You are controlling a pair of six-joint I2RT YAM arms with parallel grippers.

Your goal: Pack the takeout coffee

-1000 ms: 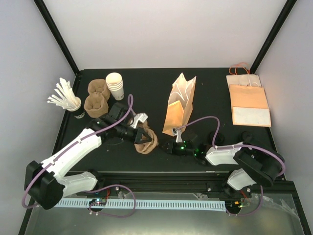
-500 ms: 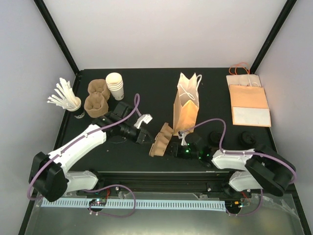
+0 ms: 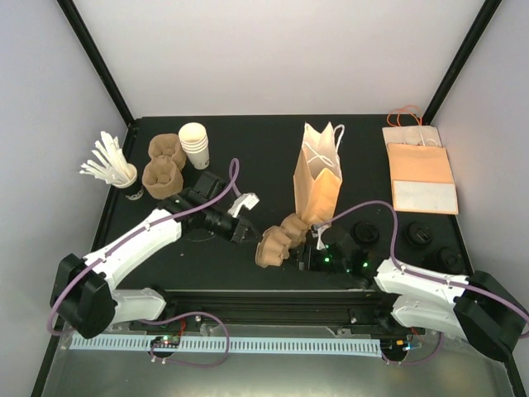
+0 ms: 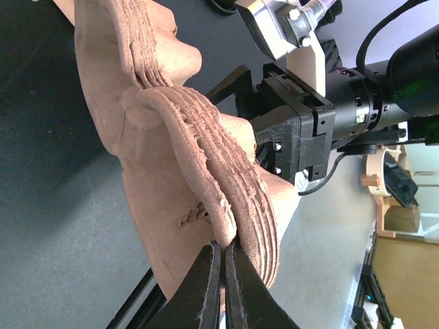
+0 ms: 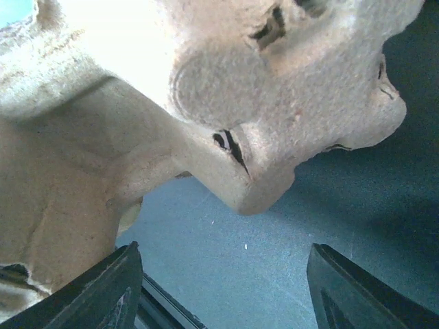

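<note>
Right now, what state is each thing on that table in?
left gripper: shut on the pulp carriers at one edge.
right gripper: open, holding nothing.
pulp carriers: nested, tilted, pinched by one edge.
brown paper bag: upright, mouth open.
flat bags: lying flat.
white cups: stacked upright, lidless.

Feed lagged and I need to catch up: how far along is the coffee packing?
Done: the brown paper bag stands upright. In hand: left gripper pinches the brown moulded-pulp cup carrier; right gripper open beside it. Left: the lidless coffee cups sit on the table, unpacked.
</note>
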